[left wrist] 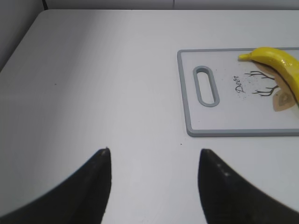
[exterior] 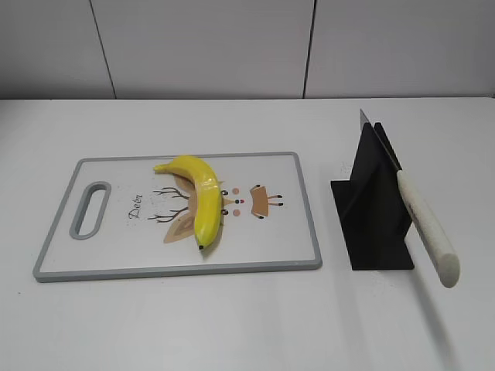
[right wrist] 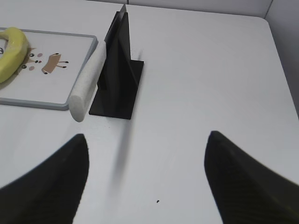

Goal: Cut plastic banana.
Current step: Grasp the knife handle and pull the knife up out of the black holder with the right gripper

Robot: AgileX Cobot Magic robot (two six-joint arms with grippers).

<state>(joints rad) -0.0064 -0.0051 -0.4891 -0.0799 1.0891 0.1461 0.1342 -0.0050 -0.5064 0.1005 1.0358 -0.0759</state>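
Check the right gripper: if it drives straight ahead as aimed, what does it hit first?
Probably the black knife stand, with the knife's white handle sticking out on its left. Only bare table lies before it; depth is unclear. The right gripper is open.

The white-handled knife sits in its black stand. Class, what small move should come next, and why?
Probably the right gripper, open and empty, should advance toward the white-handled knife in the black stand; the glossy yellow plastic banana lies uncut on the grey-rimmed cutting board.

Left pincer (left wrist: 153, 161) agape; right pincer (right wrist: 147, 149) likewise
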